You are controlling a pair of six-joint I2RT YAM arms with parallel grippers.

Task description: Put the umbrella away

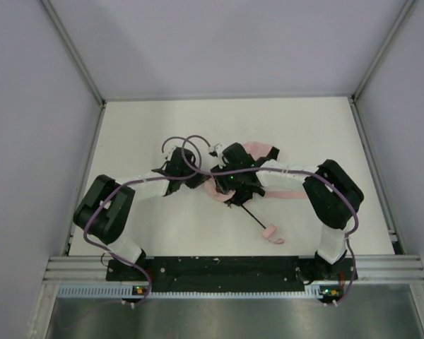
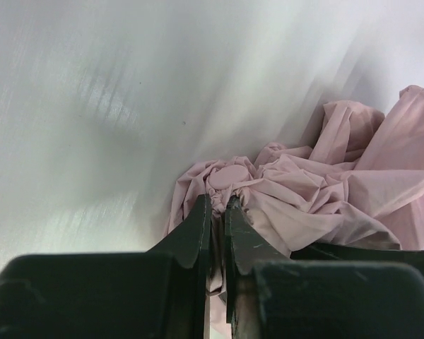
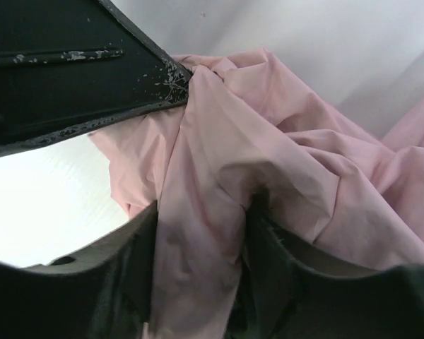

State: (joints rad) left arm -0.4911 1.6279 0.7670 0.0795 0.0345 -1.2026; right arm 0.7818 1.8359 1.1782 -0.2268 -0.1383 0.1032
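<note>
A white table (image 1: 162, 120) is seen from above, with two black robot arms meeting at its centre. The left arm reaches in from 8 o'clock and the right from 4 o'clock. The umbrella (image 1: 260, 150), a crumpled heap of pale pink fabric, is found at the table's centre, under both wrists. Its thin black shaft (image 1: 251, 215) is pointed toward 5 o'clock and is ended by a small pink handle (image 1: 272, 233). The left pincer (image 2: 218, 205) is closed tight, with a thin fold of fabric pinched between its fingers. The right pincer (image 3: 205, 208) is partly apart, closing on a thick bunch of fabric. Purple cables (image 1: 191, 145) are looped above the wrists.
</note>
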